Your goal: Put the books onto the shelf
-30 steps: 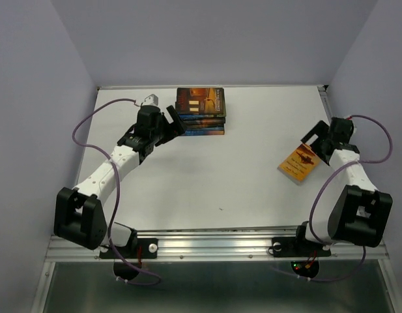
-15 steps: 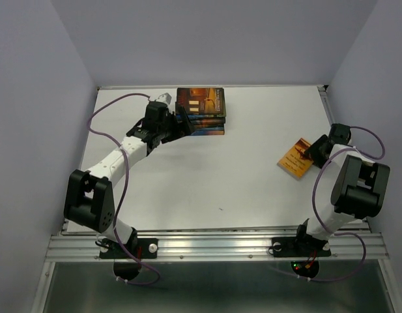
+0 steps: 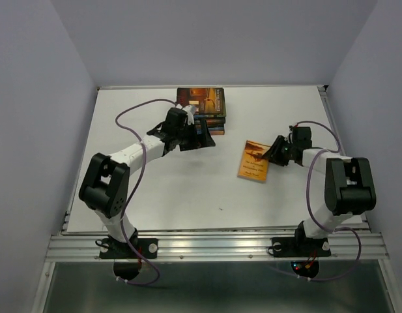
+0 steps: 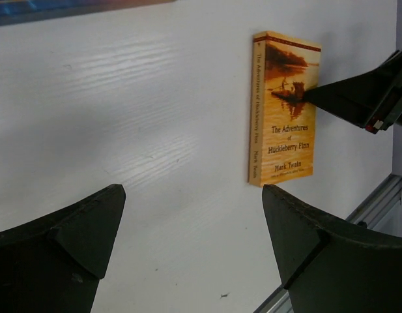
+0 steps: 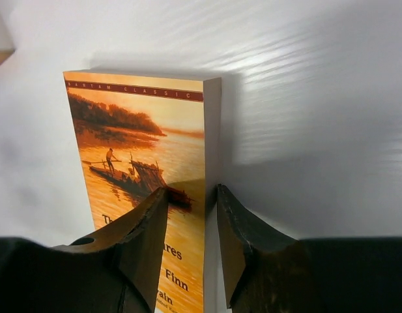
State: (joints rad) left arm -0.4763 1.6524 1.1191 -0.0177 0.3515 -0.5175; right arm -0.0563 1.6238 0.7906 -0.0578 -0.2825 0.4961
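So the orange paperback [image 3: 254, 160] isn't out by the right edge of the tabletop [image 3: 187, 189] any more. A second ago it was way over there, and now it's lying flat nearer the middle. The right tool [image 3: 273, 151] came with it and has narrowed right down. One finger is on the cover, the other is against the page edge, so it looks clamped on the book's long side. The left tool [image 3: 199, 135] has swung in too, jaws spread wide with nothing in them, hovering just in front of the stack of books [image 3: 202, 99] at the back. My guess is the loose book is headed for that stack or a handover. I can't see any shelf from here, so nothing is shelved yet.
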